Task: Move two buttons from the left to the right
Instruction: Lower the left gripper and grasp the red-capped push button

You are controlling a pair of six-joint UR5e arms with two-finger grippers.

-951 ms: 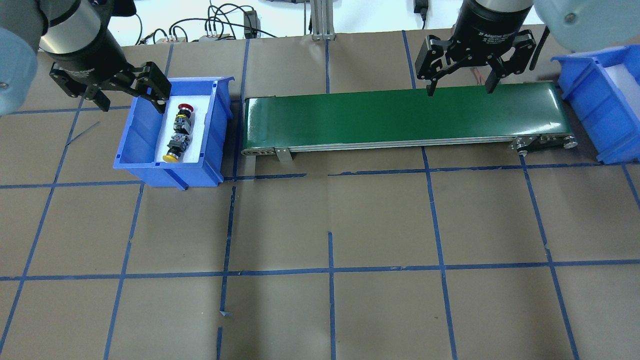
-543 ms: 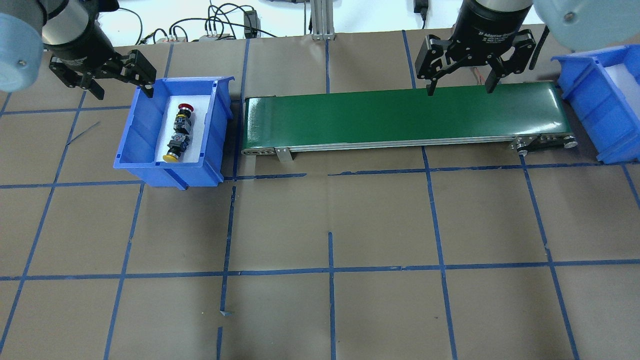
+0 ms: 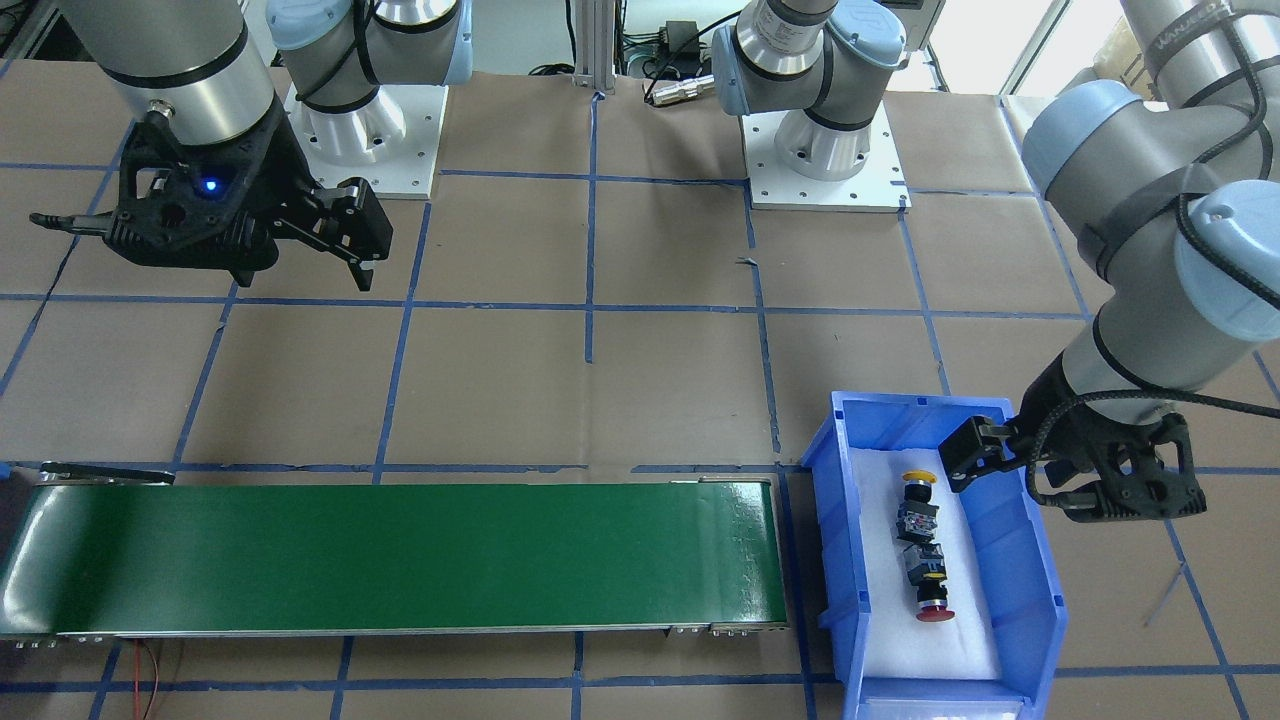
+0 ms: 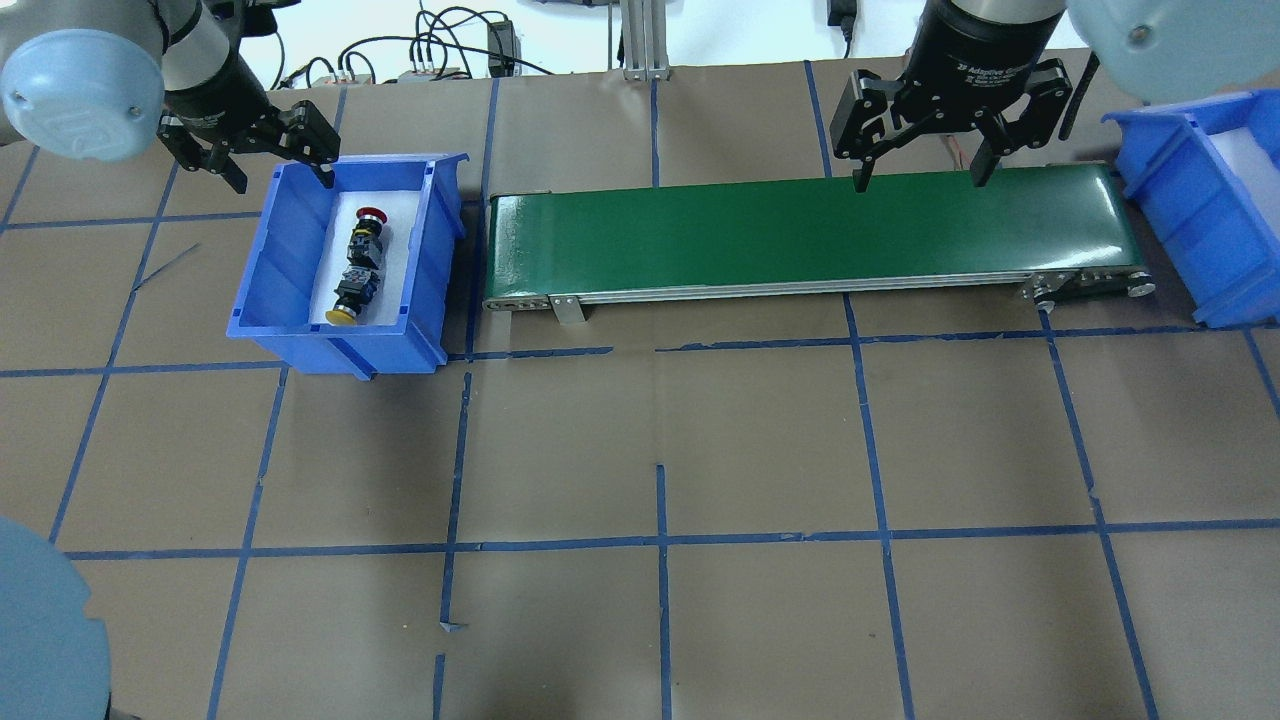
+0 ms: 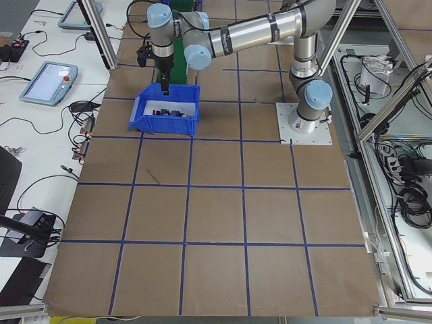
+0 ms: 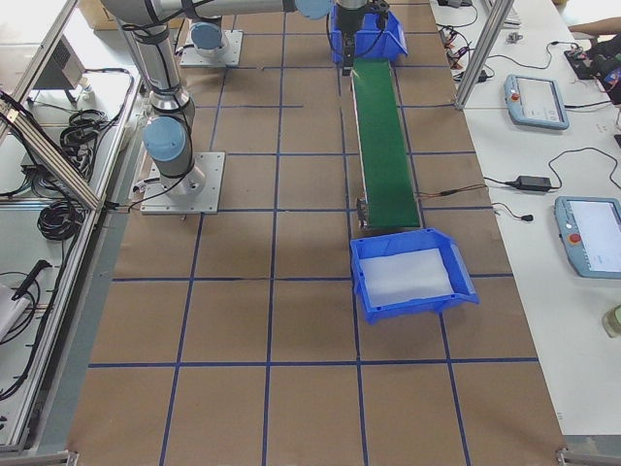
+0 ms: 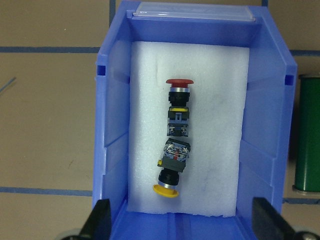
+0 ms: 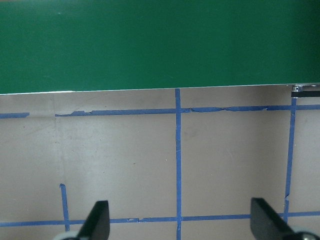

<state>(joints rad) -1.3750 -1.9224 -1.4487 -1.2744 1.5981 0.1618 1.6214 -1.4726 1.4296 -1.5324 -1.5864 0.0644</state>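
Two buttons lie end to end on white foam in the left blue bin (image 4: 285, 260). The red button (image 4: 368, 230) is the farther one and the yellow button (image 4: 350, 297) is the nearer one. Both show in the left wrist view, red button (image 7: 178, 105) above yellow button (image 7: 171, 165). My left gripper (image 4: 282, 172) is open and empty above the bin's near part, clear of the buttons. My right gripper (image 4: 920, 180) is open and empty above the table on the near side of the green conveyor belt (image 4: 800, 235).
A second blue bin (image 4: 1180, 210) with white foam stands at the conveyor's right end; it also shows in the exterior right view (image 6: 412, 277). The brown table (image 4: 660, 450) carries a grid of blue tape. Cables lie past the far edge.
My left gripper has moved down and forward over the bin, staying open. The right arm and both buttons have not moved.
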